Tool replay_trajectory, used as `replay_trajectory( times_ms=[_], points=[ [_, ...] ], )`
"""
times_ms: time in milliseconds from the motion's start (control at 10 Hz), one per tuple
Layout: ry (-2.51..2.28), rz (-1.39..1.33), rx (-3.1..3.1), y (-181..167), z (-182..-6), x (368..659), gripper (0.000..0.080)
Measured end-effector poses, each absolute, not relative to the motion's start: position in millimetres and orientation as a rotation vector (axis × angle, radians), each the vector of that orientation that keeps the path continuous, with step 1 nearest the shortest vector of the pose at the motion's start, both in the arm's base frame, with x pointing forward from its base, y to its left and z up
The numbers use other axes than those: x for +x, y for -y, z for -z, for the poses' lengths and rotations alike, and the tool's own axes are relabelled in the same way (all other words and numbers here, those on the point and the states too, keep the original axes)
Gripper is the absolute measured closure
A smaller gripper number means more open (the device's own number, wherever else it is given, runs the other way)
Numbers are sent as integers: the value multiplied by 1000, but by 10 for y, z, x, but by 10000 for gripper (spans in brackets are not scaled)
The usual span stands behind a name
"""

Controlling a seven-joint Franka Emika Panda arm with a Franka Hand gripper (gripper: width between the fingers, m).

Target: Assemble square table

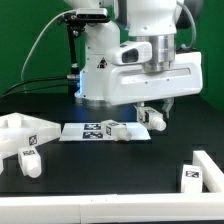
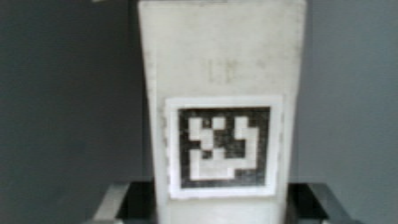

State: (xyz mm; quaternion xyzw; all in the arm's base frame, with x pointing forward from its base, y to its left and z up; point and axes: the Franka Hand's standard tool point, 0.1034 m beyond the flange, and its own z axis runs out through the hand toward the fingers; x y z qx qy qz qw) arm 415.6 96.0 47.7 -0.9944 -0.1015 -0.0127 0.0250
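**Claw astride a table leg**

Exterior view: the large flat white plastic square top [image 1: 18, 130] lay on the dark bench [image 1: 110, 170] at the exterior view's left, with a short chunky white tagged leg [image 1: 30, 160] just beside it. A second leg [image 1: 193, 174] sat well apart at the right. The arm reached steeply down, its claw [image 1: 152, 118] low near the marker board [image 1: 88, 130].

Wrist view: a third white leg [image 2: 217, 90] filled the frame, with the claw's fingers [image 2: 125, 200] flanking its tagged end — whether they pressed it, I could not tell. It was probably rigid, light, smooth plastic — best gripped across its flat sides.
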Motion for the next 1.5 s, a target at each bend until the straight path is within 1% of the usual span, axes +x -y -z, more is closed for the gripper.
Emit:
replay_trajectory(
  times_ms=[100, 200, 300, 500, 800, 1100, 1200, 1300, 1400, 1500],
  points=[
    [306, 13, -3076, -958, -365, 4061, 514],
    [317, 17, -3074, -954, -411, 4120, 514],
    [317, 23, -3073, -957, -421, 4134, 514],
    [315, 14, -3074, -954, -392, 4111, 514],
    [187, -17, -3082, -850, -137, 3955, 514],
    [180, 5, -3083, -832, -115, 3971, 513],
    [177, -7, -3082, -833, -125, 3966, 347],
    [173, -53, -3077, -832, -221, 3984, 347],
    [173, -99, -3071, -806, -370, 4092, 192],
    [177, -132, -3060, -777, -530, 4281, 163]
  ],
)
